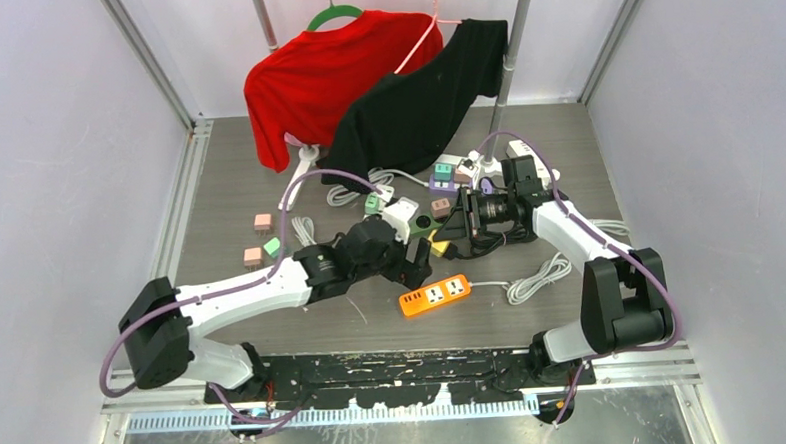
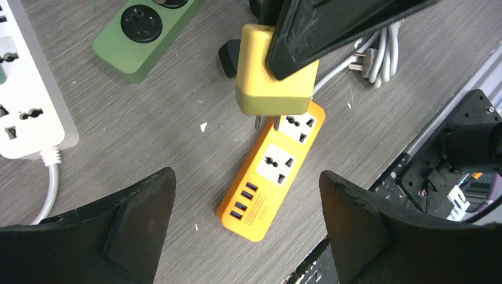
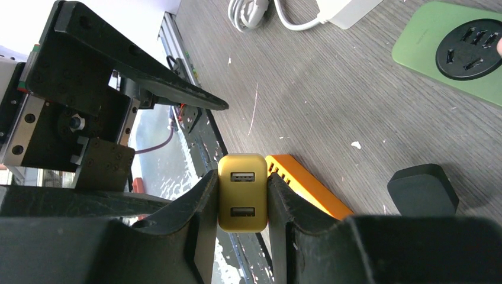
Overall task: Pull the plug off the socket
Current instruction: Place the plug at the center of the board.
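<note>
My right gripper [image 3: 242, 198] is shut on a yellow two-port USB plug [image 3: 242, 201]. It holds the plug well above the table, behind the orange power strip [image 2: 271, 171]. In the left wrist view the plug [image 2: 273, 77] has bare prongs, and both white sockets of the strip are empty. My left gripper [image 2: 245, 177] is open and empty, jaws wide apart over the strip's USB end. In the top view the strip [image 1: 433, 295] lies near the front middle, with the left gripper [image 1: 412, 266] and right gripper [image 1: 448, 236] above and behind it.
A green round-socket strip [image 2: 142, 35], a white power strip [image 2: 23, 89], a black plug [image 3: 422, 190] and a coiled white cable [image 2: 373, 53] lie close by. Red [image 1: 323, 75] and black [image 1: 424, 101] shirts hang at the back. Small coloured cubes [image 1: 262, 240] lie at the left.
</note>
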Robot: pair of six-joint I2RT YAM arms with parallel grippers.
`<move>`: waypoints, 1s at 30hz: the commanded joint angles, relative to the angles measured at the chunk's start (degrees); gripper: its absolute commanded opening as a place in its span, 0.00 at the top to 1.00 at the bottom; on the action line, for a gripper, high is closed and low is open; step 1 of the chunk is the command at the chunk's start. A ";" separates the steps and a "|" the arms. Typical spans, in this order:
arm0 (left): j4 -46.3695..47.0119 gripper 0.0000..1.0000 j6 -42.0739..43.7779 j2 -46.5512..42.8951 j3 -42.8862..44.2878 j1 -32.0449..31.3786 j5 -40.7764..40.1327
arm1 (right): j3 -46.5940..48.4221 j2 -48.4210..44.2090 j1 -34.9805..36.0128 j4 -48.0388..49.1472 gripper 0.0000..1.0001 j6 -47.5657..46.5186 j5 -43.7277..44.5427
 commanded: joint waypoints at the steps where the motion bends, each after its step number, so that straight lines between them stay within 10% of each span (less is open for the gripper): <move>1: -2.09 0.12 1.20 3.85 6.57 -0.24 -2.18 | 0.15 0.11 -0.12 2.24 0.99 0.77 -0.87; 30: -9.29 0.46 1.00 18.97 23.47 -1.86 -10.25 | 0.37 0.29 -0.18 1.62 0.99 0.84 -1.40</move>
